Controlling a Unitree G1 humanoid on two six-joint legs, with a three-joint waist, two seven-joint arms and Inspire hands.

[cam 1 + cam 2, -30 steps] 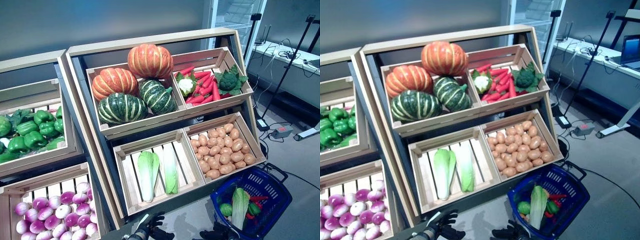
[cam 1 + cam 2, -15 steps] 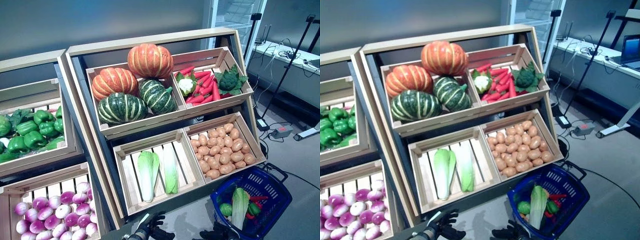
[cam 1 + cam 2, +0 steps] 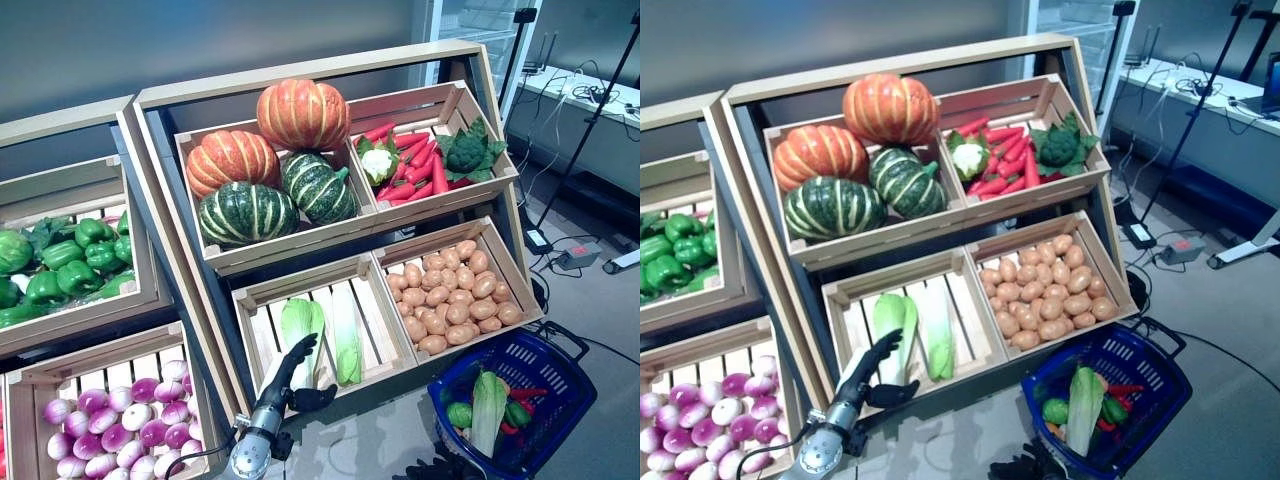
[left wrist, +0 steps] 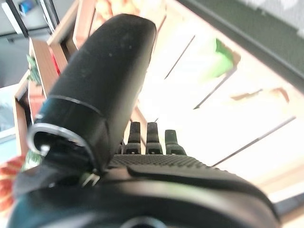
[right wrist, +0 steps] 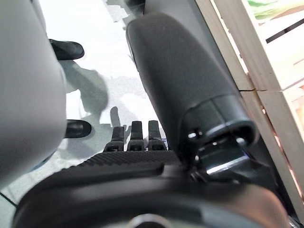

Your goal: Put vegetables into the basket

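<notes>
Slatted crate (image 3: 262,300), cabbage (image 3: 297,322) just past left hand (image 3: 285,372) fingers (image 3: 300,349)

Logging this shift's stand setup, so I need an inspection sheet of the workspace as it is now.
Surface: tiered wooden crate stand.
Job's things: two pale green cabbages in a slatted crate; blue plastic basket on the floor, already holding vegetables.
Clutter: pumpkins, potatoes, green peppers.
Hands: left hand open, raised at the cabbage crate; right hand low, open.
Cables: black leads on the floor.
Surroundings: white desk.
</notes>
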